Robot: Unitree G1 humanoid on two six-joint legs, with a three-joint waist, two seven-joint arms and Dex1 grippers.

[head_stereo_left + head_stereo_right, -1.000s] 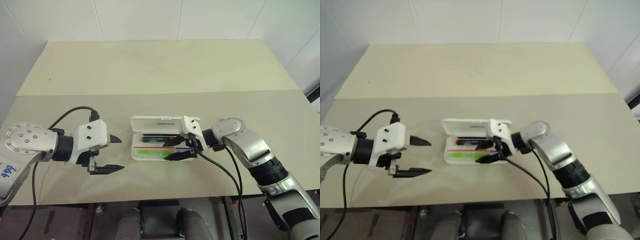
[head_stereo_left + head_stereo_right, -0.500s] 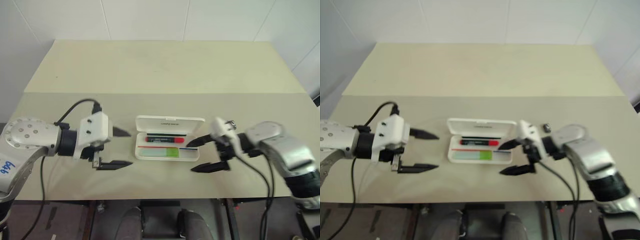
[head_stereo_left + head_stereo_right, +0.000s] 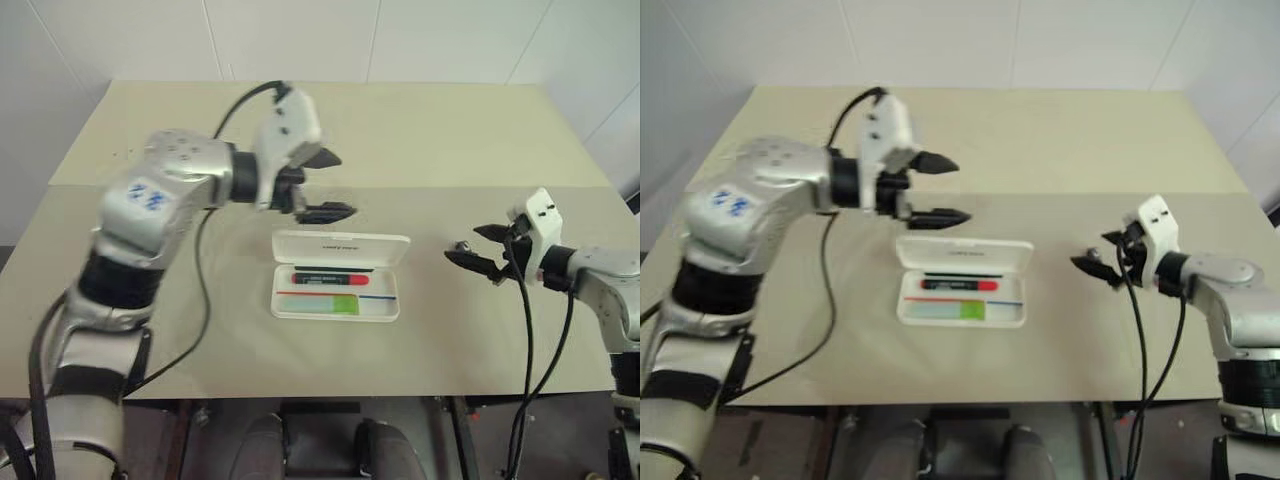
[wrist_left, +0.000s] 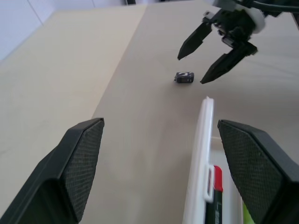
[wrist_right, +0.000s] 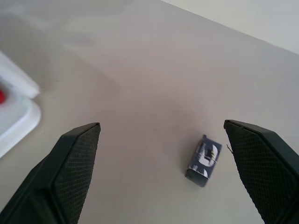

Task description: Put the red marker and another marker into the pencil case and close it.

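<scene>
Now one open pencil case (image 3: pixel 338 272), two markers inside, both grippers spread, empty.

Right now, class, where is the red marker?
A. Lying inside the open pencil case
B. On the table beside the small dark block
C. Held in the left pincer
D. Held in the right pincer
A: the red marker lies inside the open pencil case, beside the green marker; both pincers are open and hold nothing.

A bare test room, lab-like — plain beige table (image 3: pixel 330 130) against white panelled walls (image 3: pixel 300 40), nothing homely.
</scene>
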